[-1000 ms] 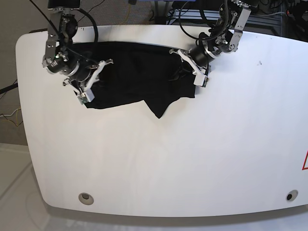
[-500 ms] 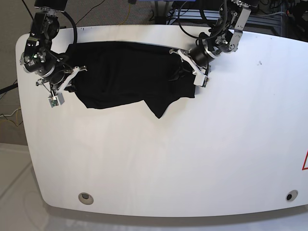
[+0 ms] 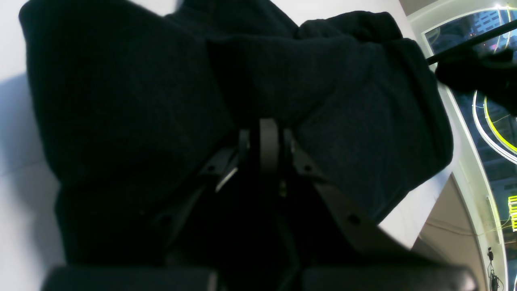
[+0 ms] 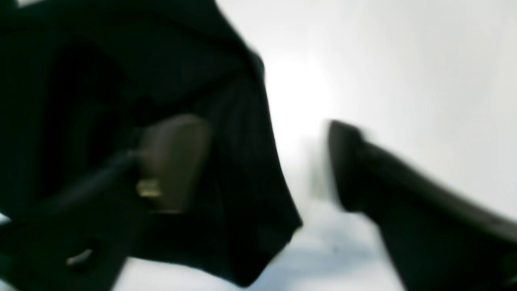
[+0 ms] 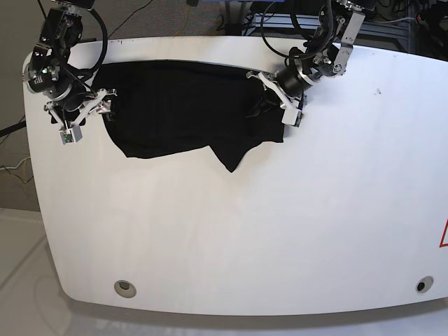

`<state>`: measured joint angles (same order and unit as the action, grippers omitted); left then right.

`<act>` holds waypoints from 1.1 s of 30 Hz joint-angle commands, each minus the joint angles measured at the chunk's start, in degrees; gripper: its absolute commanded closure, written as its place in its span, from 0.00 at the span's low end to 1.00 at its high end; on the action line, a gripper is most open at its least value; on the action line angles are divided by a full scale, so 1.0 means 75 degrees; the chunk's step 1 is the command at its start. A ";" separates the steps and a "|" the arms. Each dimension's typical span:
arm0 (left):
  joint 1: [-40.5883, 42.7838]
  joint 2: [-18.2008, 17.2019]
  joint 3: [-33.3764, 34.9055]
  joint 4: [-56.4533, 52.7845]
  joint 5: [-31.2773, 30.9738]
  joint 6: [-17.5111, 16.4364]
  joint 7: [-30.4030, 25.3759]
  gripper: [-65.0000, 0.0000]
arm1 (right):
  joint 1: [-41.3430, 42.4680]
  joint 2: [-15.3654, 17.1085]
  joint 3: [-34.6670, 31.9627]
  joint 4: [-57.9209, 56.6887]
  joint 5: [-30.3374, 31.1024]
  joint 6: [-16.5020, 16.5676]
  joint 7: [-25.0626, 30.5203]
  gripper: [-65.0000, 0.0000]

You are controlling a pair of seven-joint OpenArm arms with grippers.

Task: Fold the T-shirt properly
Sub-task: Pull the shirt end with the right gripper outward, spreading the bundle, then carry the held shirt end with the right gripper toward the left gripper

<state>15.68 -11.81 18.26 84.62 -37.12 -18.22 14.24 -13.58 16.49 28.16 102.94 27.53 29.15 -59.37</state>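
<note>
Across the far half of the white bench (image 5: 231, 231) lies the T-shirt (image 5: 182, 105), spread wide from left to right, with a pointed flap hanging toward the near side about the middle and a bunched lump at its right end. No tidy fold shows; the cloth looks roughly flattened only.

Left pincer (image 5: 283, 98), at the shirt's right end in the base view: fingers together, clamped on a gathered wad of the T-shirt. Its wrist view confirms this, with black fabric (image 3: 226, 89) heaped over and around the closed tips (image 3: 268, 141).

Right pincer (image 5: 82, 119), at the shirt's left edge: fingers apart, nothing held. In its wrist view one finger (image 4: 173, 161) sits over the cloth (image 4: 242, 169) and the other (image 4: 347, 161) over bare bench; the frame is blurred, so whether either finger touches the fabric is probably not decidable.

Risks from here, as judgement:
- Only one end is gripped. A pull by the left pincer alone would drag the whole garment and wrinkle it, not fold it.
- The clamped wad seems to hold several layers; lifting it may carry up more cloth than intended and skew the fold line.
- The right pincer, closing at the hem edge, could miss or catch only a thin layer, which may slip.
- The near flap may tuck under unevenly.
</note>
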 commanded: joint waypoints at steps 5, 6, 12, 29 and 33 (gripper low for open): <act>0.0048 -0.0037 0.0009 -0.0036 0.0197 0.0149 0.0358 0.97 | 0.0071 -0.0142 0.0295 -0.0098 0.0110 0.0175 0.0128 0.16; 0.0048 -0.0037 0.0009 -0.0036 0.0197 0.0149 0.0358 0.97 | 0.0106 -0.0142 0.0295 -0.0227 0.0110 0.0304 0.0128 0.16; 0.0048 -0.0037 0.0009 -0.0036 0.0197 0.0149 0.0358 0.97 | 0.0305 -0.0142 0.0307 -0.1247 0.0098 0.0996 0.0163 0.18; 0.0036 -0.0130 0.0009 -0.0036 0.0197 0.0161 0.0358 0.97 | 0.0352 -0.0470 0.0260 -0.2618 0.0121 0.1447 0.0561 0.23; -0.0069 -0.0130 0.0009 -0.0036 0.0197 0.0161 0.0358 0.97 | 0.0328 -0.0681 0.0236 -0.2454 0.0121 0.1447 0.0550 0.27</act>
<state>15.35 -12.16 18.33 84.58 -37.17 -18.26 14.39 -10.20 12.86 30.65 84.27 31.35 40.53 -50.00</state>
